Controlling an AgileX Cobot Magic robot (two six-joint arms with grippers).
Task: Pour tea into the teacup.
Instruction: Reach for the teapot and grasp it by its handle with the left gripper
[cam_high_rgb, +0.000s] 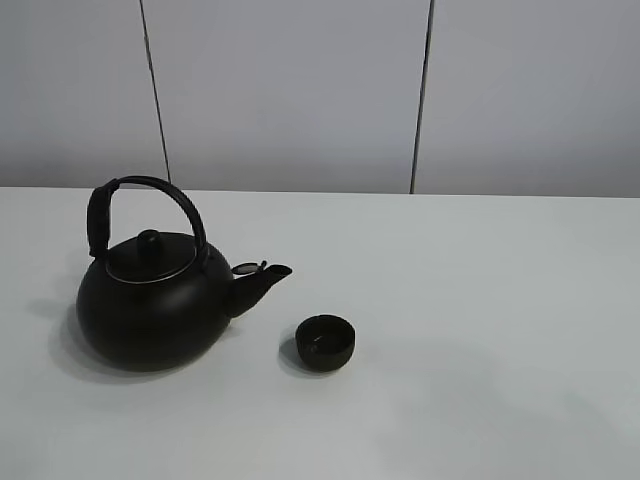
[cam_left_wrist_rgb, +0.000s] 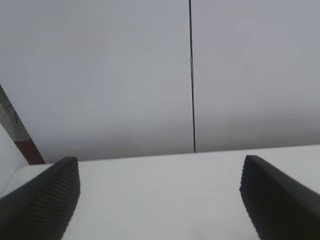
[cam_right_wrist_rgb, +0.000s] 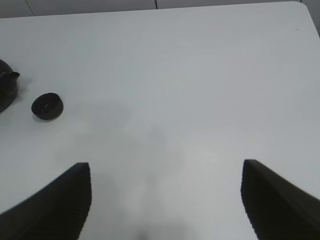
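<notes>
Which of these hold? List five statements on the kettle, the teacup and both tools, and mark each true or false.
1. The kettle stands on the table with its lid on. True.
2. The teacup sits behind the kettle's handle. False: it stands on the table just past the spout, apart from it.
3. The left tool is shut on the kettle. False: it is open and holds nothing.
4. The right tool is open and empty. True.
5. The kettle is tilted over the teacup. False: it stands upright beside the cup.
</notes>
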